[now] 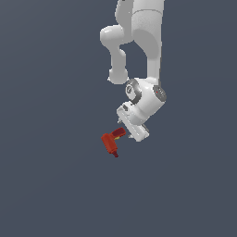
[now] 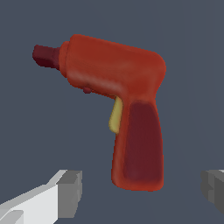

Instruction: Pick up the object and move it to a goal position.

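The object (image 1: 110, 143) is a small red drill-shaped toy with a dark tip, lying just to the exterior view's left of and below the white hand. In the wrist view the object (image 2: 118, 70) fills the frame, showing a yellow trigger and a darker panel on its handle. My gripper (image 1: 124, 134) is open. One grey fingertip (image 2: 70, 188) and the other (image 2: 214, 188) stand wide apart on either side of the handle's end, with a gap on each side. Nothing shows the pads touching the toy.
Only a plain dark grey-blue ground surrounds the toy. The arm's white links (image 1: 143, 41) rise above the hand in the exterior view. No other objects or goal marker are visible.
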